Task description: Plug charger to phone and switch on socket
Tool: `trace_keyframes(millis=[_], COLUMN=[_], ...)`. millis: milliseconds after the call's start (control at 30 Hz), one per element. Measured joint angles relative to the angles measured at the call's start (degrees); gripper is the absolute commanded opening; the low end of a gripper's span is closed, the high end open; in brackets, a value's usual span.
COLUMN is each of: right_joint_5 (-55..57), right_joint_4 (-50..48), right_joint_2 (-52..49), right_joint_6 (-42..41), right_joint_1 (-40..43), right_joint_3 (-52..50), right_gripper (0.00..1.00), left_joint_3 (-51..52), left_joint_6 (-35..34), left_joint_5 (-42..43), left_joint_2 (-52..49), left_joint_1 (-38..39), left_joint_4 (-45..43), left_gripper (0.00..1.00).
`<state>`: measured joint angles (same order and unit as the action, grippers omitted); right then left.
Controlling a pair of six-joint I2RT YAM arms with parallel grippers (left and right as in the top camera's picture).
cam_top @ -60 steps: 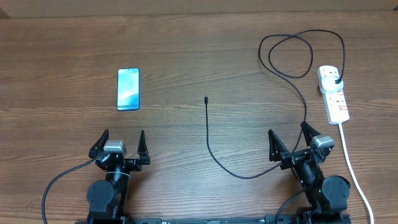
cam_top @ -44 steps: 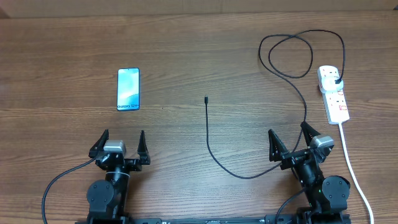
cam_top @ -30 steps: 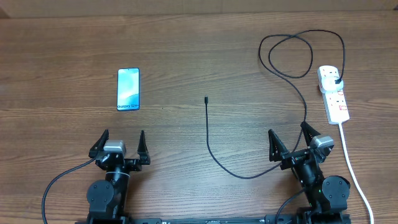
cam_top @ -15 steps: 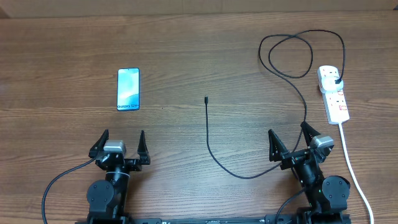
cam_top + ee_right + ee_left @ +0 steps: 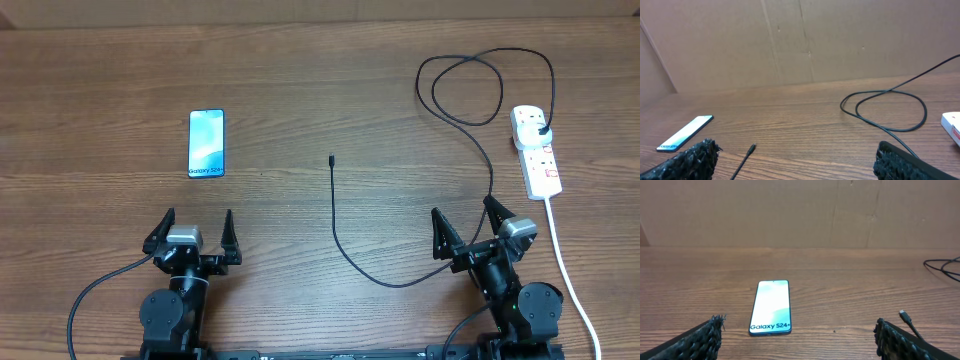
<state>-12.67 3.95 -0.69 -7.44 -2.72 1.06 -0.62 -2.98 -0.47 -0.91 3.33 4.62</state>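
Observation:
The phone [image 5: 206, 143] lies flat at the left of the table, screen lit light blue; it also shows in the left wrist view [image 5: 770, 307] and the right wrist view [image 5: 686, 133]. The charger cable [image 5: 340, 235] runs from its connector tip [image 5: 332, 158] at mid table, loops at the back right, and its black plug [image 5: 543, 131] sits in the white socket strip [image 5: 536, 150]. The tip shows in the left wrist view [image 5: 903, 314] and the right wrist view [image 5: 752, 148]. My left gripper [image 5: 194, 227] is open and empty near the front edge, below the phone. My right gripper [image 5: 468, 222] is open and empty at the front right.
The socket's thick white cord [image 5: 570, 275] runs down the right side toward the front edge, beside my right arm. A cardboard wall [image 5: 800, 212] stands behind the table. The cable loop [image 5: 885, 110] lies ahead of the right gripper.

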Motion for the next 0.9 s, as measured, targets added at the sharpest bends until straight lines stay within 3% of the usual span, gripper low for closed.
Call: trace_keyframes(millis=[900], right_joint_5=[0.0], right_joint_4=[0.0], right_joint_2=[0.0], right_joint_6=[0.0], right_joint_1=[0.0], right_joint_3=[0.0], right_gripper=[1.00], left_joint_3=[0.0], left_joint_6=[0.0], left_joint_5=[0.0], left_joint_2=[0.0], left_joint_1=[0.0], left_joint_4=[0.0], left_gripper=[1.00])
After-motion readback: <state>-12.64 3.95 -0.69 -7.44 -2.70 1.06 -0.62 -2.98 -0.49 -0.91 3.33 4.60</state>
